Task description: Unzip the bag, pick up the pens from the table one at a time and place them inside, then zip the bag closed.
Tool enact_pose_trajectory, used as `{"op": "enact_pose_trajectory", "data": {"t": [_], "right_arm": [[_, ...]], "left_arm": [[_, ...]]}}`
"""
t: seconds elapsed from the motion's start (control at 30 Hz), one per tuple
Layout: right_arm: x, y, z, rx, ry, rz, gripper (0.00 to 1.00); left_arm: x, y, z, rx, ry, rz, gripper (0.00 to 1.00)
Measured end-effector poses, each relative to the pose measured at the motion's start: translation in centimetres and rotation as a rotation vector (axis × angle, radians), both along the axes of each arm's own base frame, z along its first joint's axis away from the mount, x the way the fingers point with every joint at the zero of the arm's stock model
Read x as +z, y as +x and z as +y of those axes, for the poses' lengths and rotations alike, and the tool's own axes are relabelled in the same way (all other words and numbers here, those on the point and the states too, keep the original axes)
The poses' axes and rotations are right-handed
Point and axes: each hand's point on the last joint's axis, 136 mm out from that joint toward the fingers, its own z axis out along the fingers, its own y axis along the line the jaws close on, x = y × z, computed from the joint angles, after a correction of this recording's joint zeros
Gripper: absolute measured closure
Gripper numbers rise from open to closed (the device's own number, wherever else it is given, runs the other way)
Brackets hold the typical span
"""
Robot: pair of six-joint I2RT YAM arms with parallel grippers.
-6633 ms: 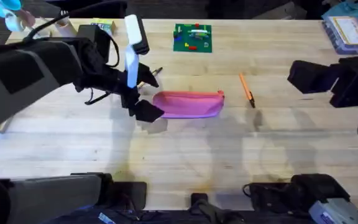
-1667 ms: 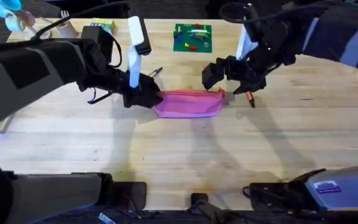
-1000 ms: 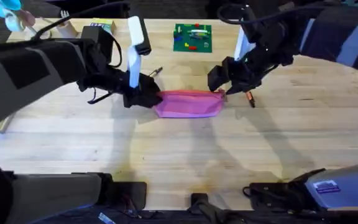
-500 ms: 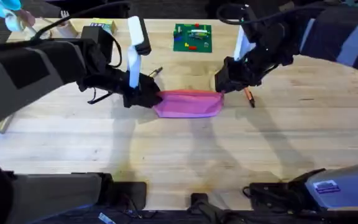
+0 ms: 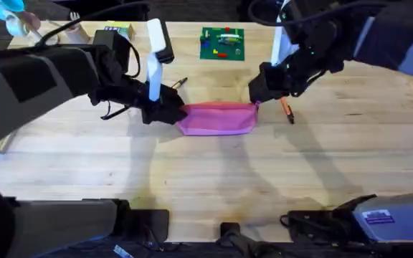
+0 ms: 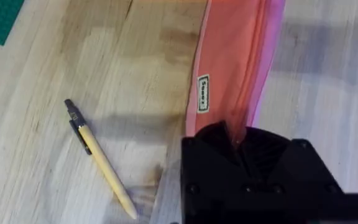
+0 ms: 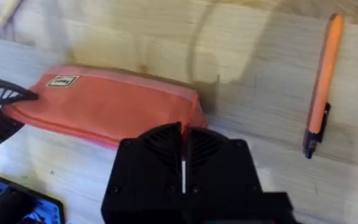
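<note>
The pink pencil pouch (image 5: pixel 217 119) is standing upright on the light-wood table (image 5: pixel 214 179), and both arms are working its ends. The left gripper (image 6: pixel 238 140) is clamping the pouch's end nearest the tan pen (image 6: pixel 100 160), seemingly anchoring the fabric so the zipper can run. The right gripper (image 7: pixel 183 146) is sitting at the opposite end with fingers pressed together, likely pinching the zipper pull, though the pull itself is hidden. The orange pen (image 7: pixel 320 102) is waiting just beyond that end of the pouch.
</note>
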Motion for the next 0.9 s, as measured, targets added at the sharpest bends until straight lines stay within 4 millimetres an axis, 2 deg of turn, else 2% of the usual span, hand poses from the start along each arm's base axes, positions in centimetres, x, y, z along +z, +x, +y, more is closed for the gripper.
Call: {"op": "enact_pose_trajectory", "data": {"t": [0.27,0.47,0.6,0.9], "right_arm": [[2.1,0.0,0.2,0.03,0.016,-0.068,0.97],[2.2,-0.3,0.7,0.052,0.015,-0.072,0.97],[2.4,-0.6,1.8,0.085,0.02,-0.086,0.97],[3.2,-1.0,5.7,0.188,0.047,-0.162,0.97]], "left_arm": [[0.0,0.0,0.0,0.0,0.001,-0.001,0.958],[0.0,0.0,0.0,0.0,0.0,-0.001,0.959],[0.0,0.0,0.0,0.0,0.0,0.0,0.959],[0.0,0.0,0.0,0.0,0.0,-0.001,0.959]]}}
